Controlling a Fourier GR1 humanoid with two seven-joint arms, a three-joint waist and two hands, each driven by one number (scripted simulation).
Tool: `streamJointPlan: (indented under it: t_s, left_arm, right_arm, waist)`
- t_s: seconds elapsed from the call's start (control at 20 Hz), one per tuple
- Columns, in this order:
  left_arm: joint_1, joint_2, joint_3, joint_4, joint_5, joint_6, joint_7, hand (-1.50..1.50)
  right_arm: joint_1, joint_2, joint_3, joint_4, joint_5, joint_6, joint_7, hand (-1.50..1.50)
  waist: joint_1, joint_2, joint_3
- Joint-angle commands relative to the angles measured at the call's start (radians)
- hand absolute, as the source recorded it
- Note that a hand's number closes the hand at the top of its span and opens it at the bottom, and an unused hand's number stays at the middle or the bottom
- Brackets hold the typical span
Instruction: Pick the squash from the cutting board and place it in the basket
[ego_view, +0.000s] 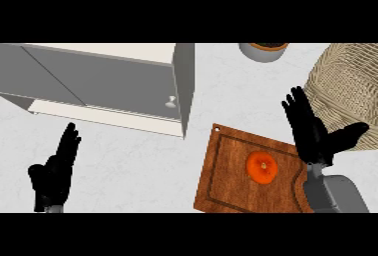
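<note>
White counter (133, 160) bears round orange squash (262, 166) on wooden board (229, 185); right robot hand (314, 140) splayed.

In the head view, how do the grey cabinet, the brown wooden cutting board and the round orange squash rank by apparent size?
Largest: grey cabinet.
Then brown wooden cutting board, partly cut off below.
Smallest: round orange squash.

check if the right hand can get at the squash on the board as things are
Probably yes: the right hand is open just beside the squash on the cutting board, and nothing lies between them.
</note>
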Motion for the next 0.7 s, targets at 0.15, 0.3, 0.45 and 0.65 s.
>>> streamJointPlan:
  t_s: [0.15, 0.3, 0.45, 0.65]
  left_arm:
    - [-0.121, 0.066, 0.075, -0.007, 0.009, -0.023, 0.033, 0.0]
    - [-0.181, 0.08, 0.067, -0.031, 0.037, -0.059, 0.109, 0.0]
    - [-0.163, 0.083, 0.066, -0.078, 0.042, -0.06, 0.125, 0.0]
    - [-0.171, 0.068, 0.064, -0.05, 0.036, -0.049, 0.109, 0.0]
  right_arm:
    - [0.048, -0.194, -0.042, -0.076, 0.171, -0.083, 0.001, 1.5]
    - [0.032, -0.159, 0.005, -0.175, 0.184, -0.001, -0.205, 1.5]
    - [0.06, -0.023, 0.089, -0.187, 0.412, -0.323, -0.212, -1.5]
    - [0.049, -0.031, 0.067, -0.113, 0.605, -0.574, -0.05, -1.5]
  waist:
    - [-0.055, 0.008, 0.01]
    - [-0.061, 0.007, 0.013]
    - [-0.042, 0.008, 0.011]
    - [-0.058, 0.011, 0.007]
